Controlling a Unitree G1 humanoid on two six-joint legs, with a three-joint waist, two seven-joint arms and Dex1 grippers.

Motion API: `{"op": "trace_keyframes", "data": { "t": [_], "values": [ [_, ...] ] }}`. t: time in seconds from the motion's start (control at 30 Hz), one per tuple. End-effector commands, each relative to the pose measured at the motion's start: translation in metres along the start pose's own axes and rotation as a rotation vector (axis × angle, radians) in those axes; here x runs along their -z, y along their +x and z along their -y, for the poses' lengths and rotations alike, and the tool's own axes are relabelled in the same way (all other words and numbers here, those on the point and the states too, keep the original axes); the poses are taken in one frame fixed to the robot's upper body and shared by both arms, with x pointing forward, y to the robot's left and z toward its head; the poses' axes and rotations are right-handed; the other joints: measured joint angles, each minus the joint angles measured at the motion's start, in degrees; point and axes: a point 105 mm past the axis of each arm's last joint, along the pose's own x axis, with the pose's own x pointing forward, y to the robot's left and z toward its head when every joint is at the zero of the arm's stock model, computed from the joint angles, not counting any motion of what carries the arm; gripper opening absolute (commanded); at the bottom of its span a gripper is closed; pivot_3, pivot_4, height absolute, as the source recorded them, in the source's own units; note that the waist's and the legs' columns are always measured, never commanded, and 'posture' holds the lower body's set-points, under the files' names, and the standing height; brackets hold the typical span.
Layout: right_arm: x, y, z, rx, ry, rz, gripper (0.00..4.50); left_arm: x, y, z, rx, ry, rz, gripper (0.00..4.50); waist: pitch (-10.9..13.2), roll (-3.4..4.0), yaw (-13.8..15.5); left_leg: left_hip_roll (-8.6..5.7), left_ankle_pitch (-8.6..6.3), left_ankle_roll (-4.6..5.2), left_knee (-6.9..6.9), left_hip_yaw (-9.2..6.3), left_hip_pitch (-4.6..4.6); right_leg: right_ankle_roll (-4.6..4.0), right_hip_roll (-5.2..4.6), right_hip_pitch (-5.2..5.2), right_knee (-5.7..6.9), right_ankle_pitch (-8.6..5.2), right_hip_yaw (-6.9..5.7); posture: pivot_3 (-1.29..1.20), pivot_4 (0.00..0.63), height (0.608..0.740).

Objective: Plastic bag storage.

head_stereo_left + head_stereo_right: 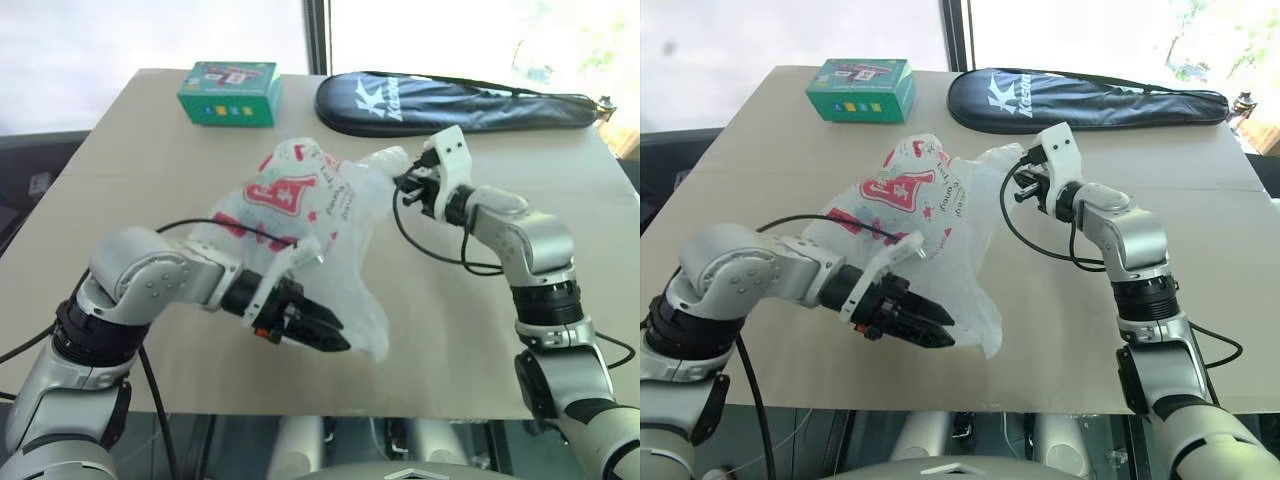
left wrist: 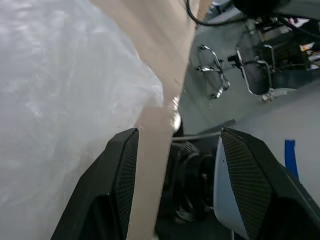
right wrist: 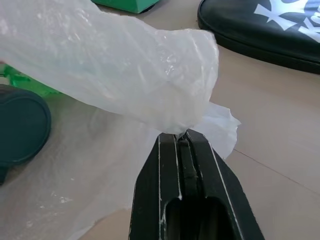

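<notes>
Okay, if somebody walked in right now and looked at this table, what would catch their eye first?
Most likely the plastic bag, white with red print, held up over the middle of the table. The right gripper is shut on one end of it, while the left gripper sits open at the bag's near edge, holding nothing. Behind them, a black racket cover and a green box lie along the far edge.
</notes>
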Motion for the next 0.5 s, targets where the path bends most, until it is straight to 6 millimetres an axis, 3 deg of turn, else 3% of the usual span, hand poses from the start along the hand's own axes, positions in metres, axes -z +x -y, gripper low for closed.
{"op": "trace_keyframes", "data": {
  "t": [0.03,0.33,0.5],
  "values": [
    [-0.018,-0.001,-0.004,-0.012,-0.041,0.059,0.00,0.004,0.010,0.002,0.015,0.019,-0.019,2.69,0.00,0.00,-0.03,0.00,0.00,0.00,0.00,0.00,0.00,0.00,0.00,0.00,0.00,0.00,0.00,0.00,0.150,0.740],
    [-0.018,-0.002,-0.003,-0.007,-0.044,0.061,0.00,-0.003,0.029,-0.030,-0.133,0.059,0.004,2.69,0.00,0.00,-0.09,0.01,0.00,0.00,0.00,0.01,0.02,0.00,0.02,0.00,0.03,0.00,0.03,0.00,0.150,0.740],
    [-0.018,-0.002,-0.004,-0.007,-0.039,0.065,0.00,-0.029,0.048,-0.046,-0.195,0.047,0.111,2.69,0.00,0.00,0.13,-0.01,0.00,0.01,0.01,0.01,-0.01,0.00,0.01,0.00,0.02,0.00,0.02,0.00,0.150,0.740]
  ]
}}
